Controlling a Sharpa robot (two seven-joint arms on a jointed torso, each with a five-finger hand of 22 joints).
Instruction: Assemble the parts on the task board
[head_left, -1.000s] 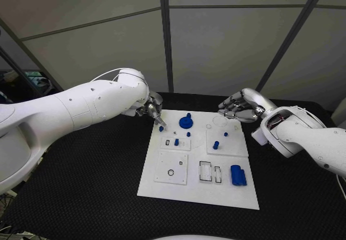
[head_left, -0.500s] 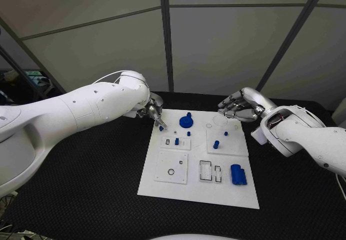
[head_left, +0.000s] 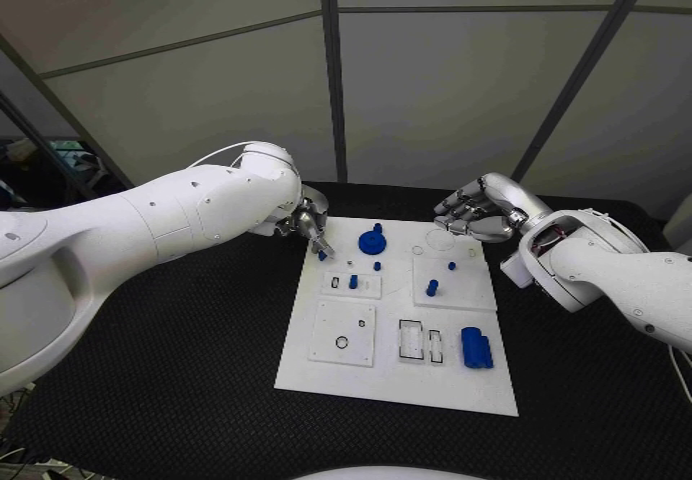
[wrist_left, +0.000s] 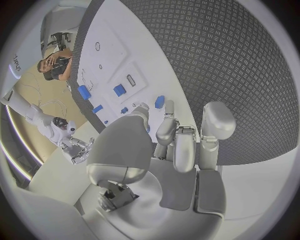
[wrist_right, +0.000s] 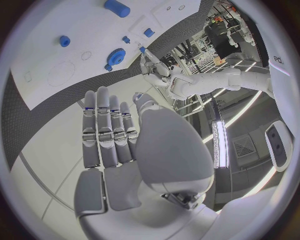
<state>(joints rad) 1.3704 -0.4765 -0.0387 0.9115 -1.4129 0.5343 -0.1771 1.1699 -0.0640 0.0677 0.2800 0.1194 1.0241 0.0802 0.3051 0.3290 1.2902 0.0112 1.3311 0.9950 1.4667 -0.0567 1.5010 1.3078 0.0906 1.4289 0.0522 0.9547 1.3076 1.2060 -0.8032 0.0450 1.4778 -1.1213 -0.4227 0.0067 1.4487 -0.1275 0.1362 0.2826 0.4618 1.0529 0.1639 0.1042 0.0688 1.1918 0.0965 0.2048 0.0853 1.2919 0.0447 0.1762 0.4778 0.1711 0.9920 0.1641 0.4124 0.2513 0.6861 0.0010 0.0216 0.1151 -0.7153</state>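
Nearest you, the white rectangular task board lies in the middle of the black textured table, its near edge bare and dark table surface open on either side. On the board's near right you see a large blue cylindrical block beside two narrow rectangular slots; to their left sits a square white inset plate with a small ring hole. Farther along, a short blue peg stands on the right inset, and a small blue upright piece stands on the left inset next to a smaller blue stud. Near the far edge you find the blue gear-shaped part, with a round recess to its right. Your left hand hangs at the board's far left corner, fingers pointing down and drawn together just beside the gear; the left wrist view shows a small blue part close to the fingertips, but you cannot tell whether it is held. Your right hand hovers above the far right corner, past the round recess, fingers curled in with nothing in them. Behind the table stand grey wall panels.
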